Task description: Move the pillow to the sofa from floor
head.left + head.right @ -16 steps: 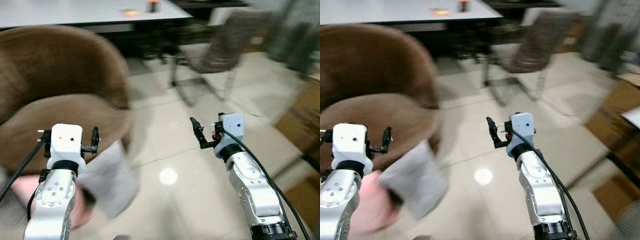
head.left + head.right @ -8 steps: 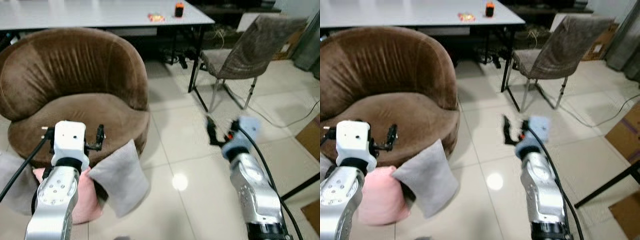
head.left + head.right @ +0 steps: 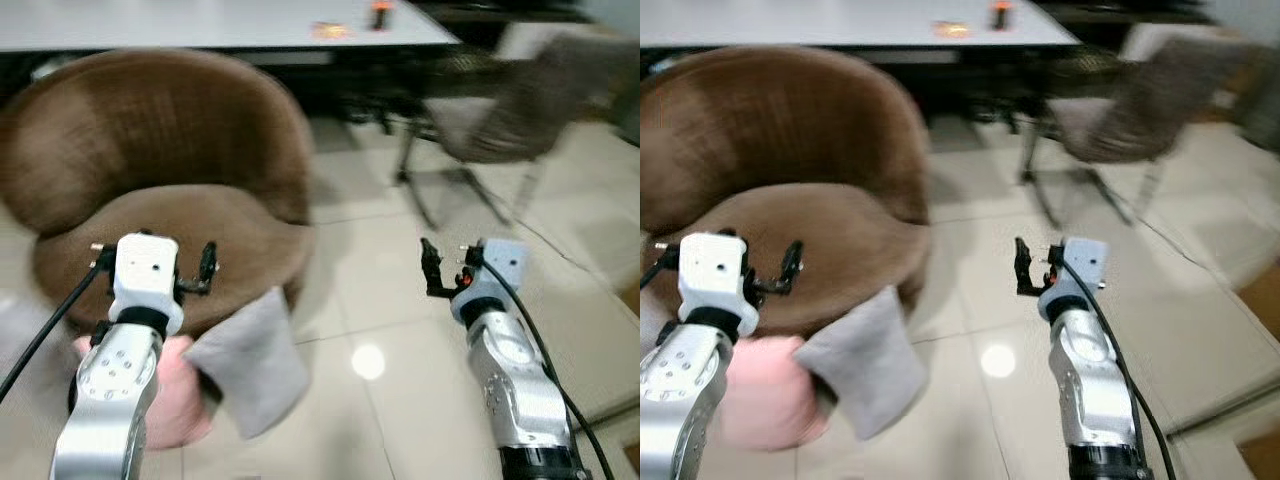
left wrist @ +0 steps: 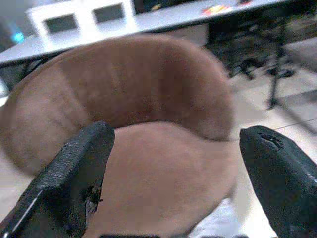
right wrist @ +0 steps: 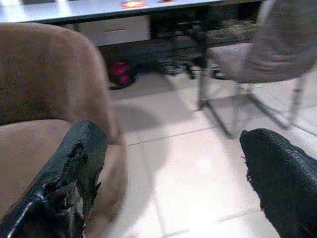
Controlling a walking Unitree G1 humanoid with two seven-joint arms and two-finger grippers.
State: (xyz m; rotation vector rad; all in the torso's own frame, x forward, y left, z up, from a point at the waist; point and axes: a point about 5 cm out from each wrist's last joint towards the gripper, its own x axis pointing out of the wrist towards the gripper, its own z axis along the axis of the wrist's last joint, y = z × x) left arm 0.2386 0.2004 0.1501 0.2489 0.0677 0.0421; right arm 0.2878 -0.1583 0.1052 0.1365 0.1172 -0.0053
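The brown sofa (image 3: pixel 165 200) fills the scene ahead of the left pincer (image 3: pixel 155 270), with a white table (image 3: pixel 220 22) behind it and a grey chair (image 3: pixel 500 110) beyond the right pincer (image 3: pixel 450 270). Since half a second ago the whole picture has slid and blurred, so the camera is moving, probably the robot turning or stepping toward the sofa; the things themselves have not shifted. The grey pillow (image 3: pixel 250 360) leans on the floor (image 3: pixel 400 330) just below the left pincer, beside a pink pillow (image 3: pixel 175 400). Both pincers stand wide and empty, so the pickup is not yet begun.
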